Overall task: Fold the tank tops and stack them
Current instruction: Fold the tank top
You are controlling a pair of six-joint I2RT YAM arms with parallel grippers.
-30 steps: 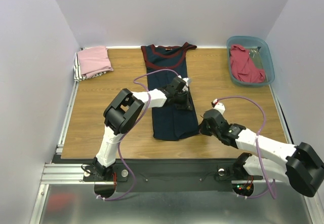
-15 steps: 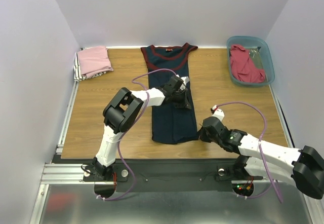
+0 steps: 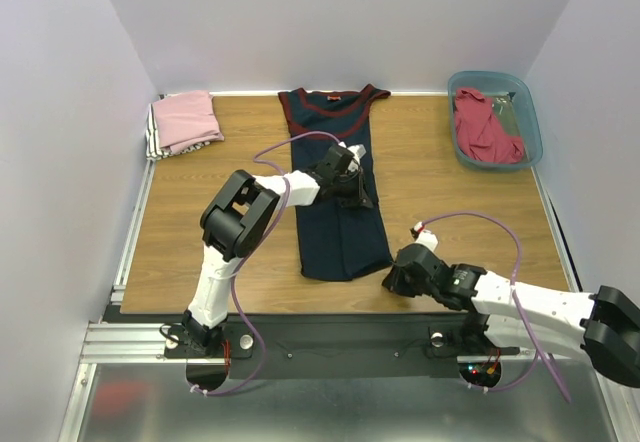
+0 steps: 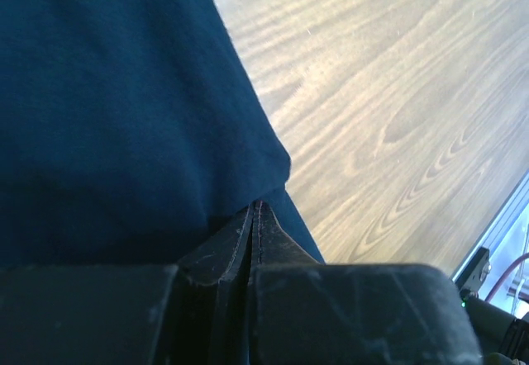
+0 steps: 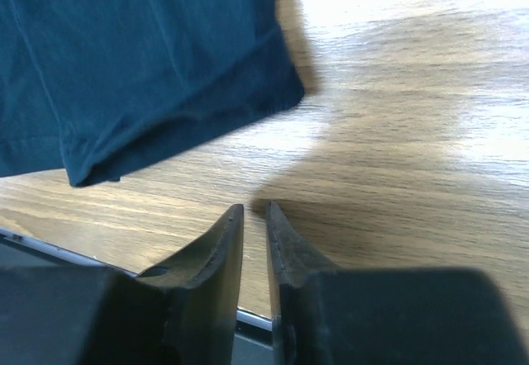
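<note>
A navy tank top with maroon trim lies lengthwise on the table's middle, folded into a narrow strip. My left gripper rests on its right edge, and in the left wrist view its jaws are shut on a pinch of the navy cloth. My right gripper hovers low by the hem's near right corner. In the right wrist view it stands slightly open over bare wood, just clear of the navy hem. A folded pink tank top lies at the far left. A red one sits crumpled in the bin.
The teal plastic bin stands at the far right corner. Striped cloth shows under the pink top. The table's near edge with its metal rail lies right below my right gripper. White walls close in on three sides.
My right gripper slid toward the near edge, and its jaws parted. My left gripper shifted slightly left and away along the navy top's edge.
</note>
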